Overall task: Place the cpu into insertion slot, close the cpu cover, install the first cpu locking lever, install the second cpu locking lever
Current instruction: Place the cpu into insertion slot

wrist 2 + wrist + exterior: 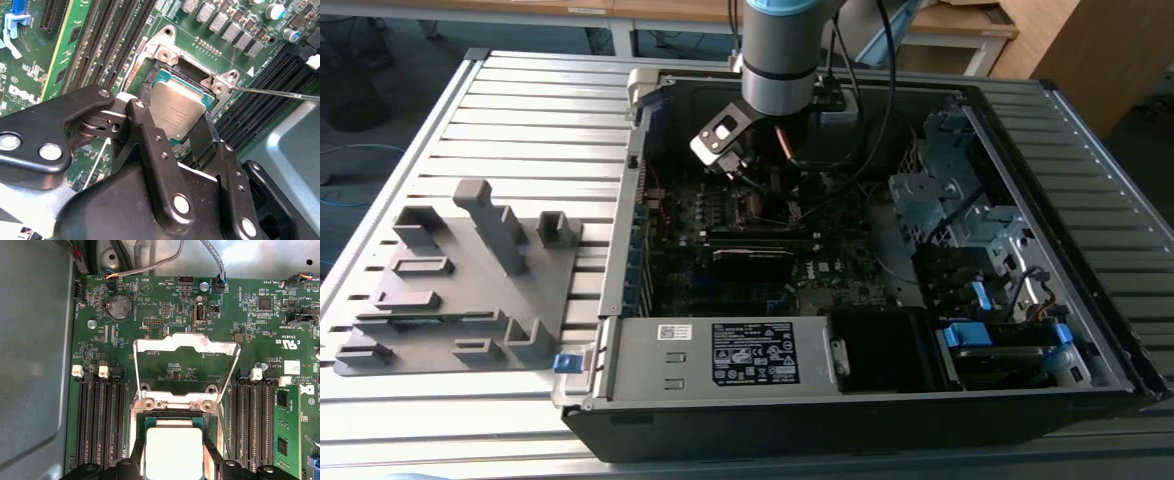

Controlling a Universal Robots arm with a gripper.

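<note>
chip (180,107) in the socket (187,70), cover (220,346) tipped back out of the way
the claw (175,117) looks to pinch the chip by two opposite edges, holding it level in the socket; the cover stands open at one edge of the socket, so nothing blocks the way in. the chip lies flat, metal top up, edges square to the socket rim; being square, it has no real long axis

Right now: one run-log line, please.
gripper shut on silver-grey square cpu | at silvery-rimmed square socket | silvery metal frame cover open
</note>
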